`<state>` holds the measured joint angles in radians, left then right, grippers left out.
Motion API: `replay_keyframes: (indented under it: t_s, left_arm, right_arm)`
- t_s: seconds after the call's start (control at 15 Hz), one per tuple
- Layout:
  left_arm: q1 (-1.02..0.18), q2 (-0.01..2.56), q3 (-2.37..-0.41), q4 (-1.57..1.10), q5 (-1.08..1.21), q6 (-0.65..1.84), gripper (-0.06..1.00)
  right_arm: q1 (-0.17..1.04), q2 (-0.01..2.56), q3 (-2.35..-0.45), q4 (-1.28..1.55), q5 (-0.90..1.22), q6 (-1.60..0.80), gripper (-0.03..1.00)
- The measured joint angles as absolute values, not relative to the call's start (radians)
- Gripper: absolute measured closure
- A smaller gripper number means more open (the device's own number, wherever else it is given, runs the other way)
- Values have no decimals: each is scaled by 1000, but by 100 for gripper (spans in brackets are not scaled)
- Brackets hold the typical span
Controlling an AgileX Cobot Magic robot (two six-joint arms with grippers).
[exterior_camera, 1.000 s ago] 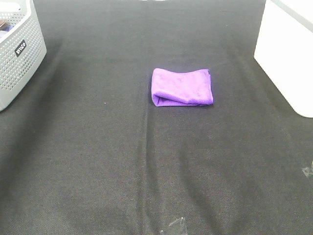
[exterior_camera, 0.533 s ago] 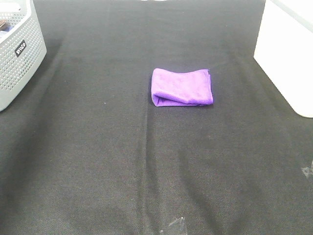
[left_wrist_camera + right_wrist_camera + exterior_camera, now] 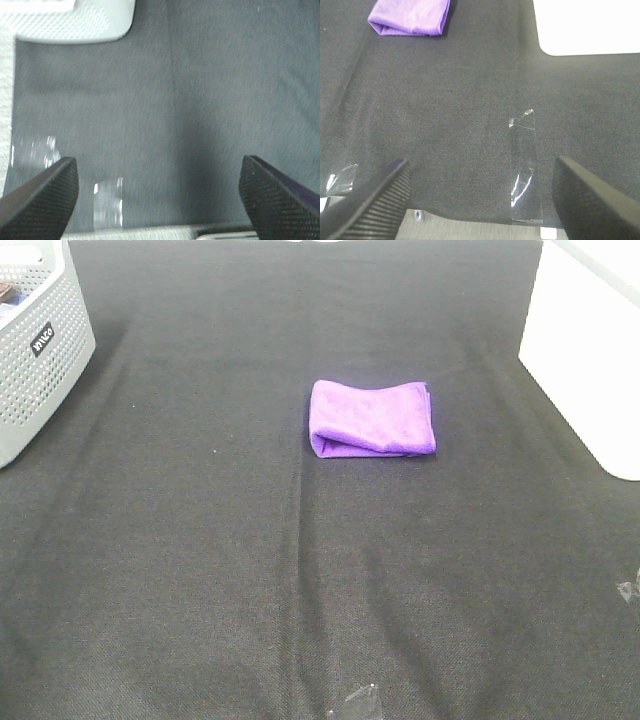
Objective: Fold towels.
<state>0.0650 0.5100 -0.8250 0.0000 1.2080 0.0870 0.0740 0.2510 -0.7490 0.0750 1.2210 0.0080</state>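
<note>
The purple towel (image 3: 372, 418) lies folded into a small rectangle on the black table cloth, a little right of the middle and toward the back. It also shows in the right wrist view (image 3: 411, 17), far from the fingers. Neither arm shows in the exterior high view. My left gripper (image 3: 160, 200) is open and empty over bare cloth near the grey basket. My right gripper (image 3: 480, 197) is open and empty near the table's front edge. The towel's white tag is hidden.
A grey perforated basket (image 3: 40, 350) stands at the back left and shows in the left wrist view (image 3: 70, 22). A white box (image 3: 590, 350) stands at the back right. Clear tape strips (image 3: 522, 165) stick to the cloth near the front edge.
</note>
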Motion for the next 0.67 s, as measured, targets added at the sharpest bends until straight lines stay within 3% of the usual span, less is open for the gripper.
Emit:
replay_keyframes:
  t_s: [0.27, 0.67]
  left_arm:
    - [65, 239, -653, 36, 1207, 84, 12]
    - [65, -4, -523, -13, 1100, 84, 12]
  right_arm:
    - [74, 20, -658, 73, 1221, 0, 22]
    - [74, -5, -529, 69, 1183, -35, 22]
